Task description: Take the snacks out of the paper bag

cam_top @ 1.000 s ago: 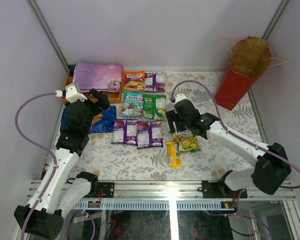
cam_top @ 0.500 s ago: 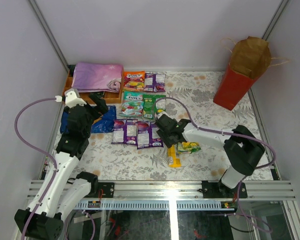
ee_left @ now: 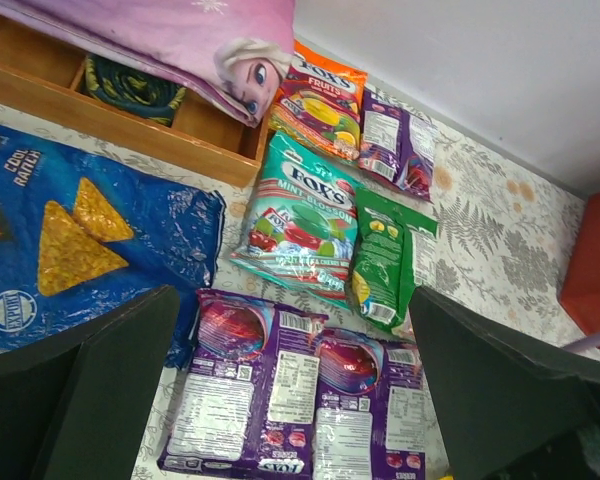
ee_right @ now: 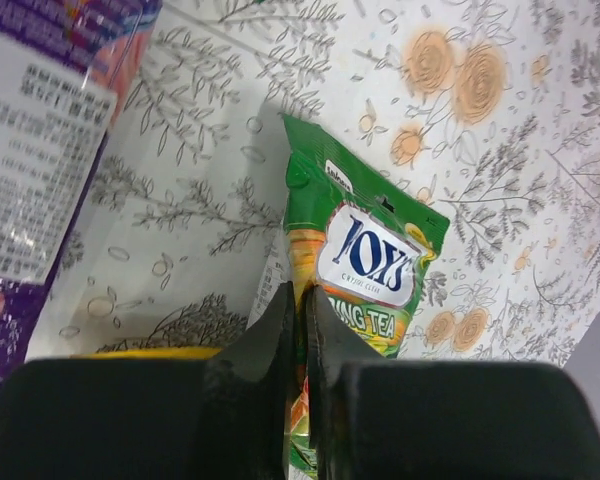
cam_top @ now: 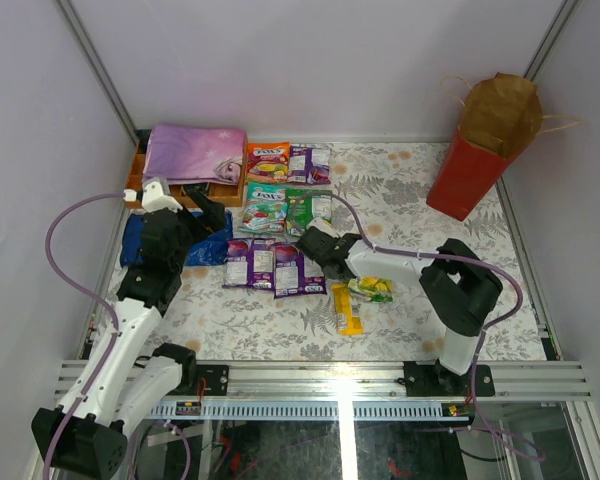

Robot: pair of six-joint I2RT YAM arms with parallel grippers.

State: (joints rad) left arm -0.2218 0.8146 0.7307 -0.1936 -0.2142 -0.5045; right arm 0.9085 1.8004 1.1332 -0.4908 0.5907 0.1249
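The snacks lie in rows on the table: purple packets point(cam_top: 275, 265), green and teal ones point(cam_top: 285, 210), an orange one point(cam_top: 267, 157), a yellow one point(cam_top: 346, 310) and a blue Doritos bag point(ee_left: 70, 240). My right gripper point(ee_right: 302, 300) is low over the table, shut on the near end of a green Fox's tea packet point(ee_right: 365, 260), which shows in the top view point(cam_top: 373, 290) beside the forearm. My left gripper point(ee_left: 292, 300) hangs open above the blue Doritos bag, holding nothing. The red paper bag point(cam_top: 480, 150) stands upright at the far right, apart from both grippers.
A wooden tray point(cam_top: 138, 168) with a purple-pink cloth point(cam_top: 195, 150) on it sits at the far left, just beyond the left gripper point(cam_top: 205, 215). Walls close in the table on three sides. The right arm's elbow point(cam_top: 460, 285) folds over the right half of the table.
My right gripper turned and came down toward the green tea packet and closed on it. The left arm shifted slightly; its jaws stayed wide.
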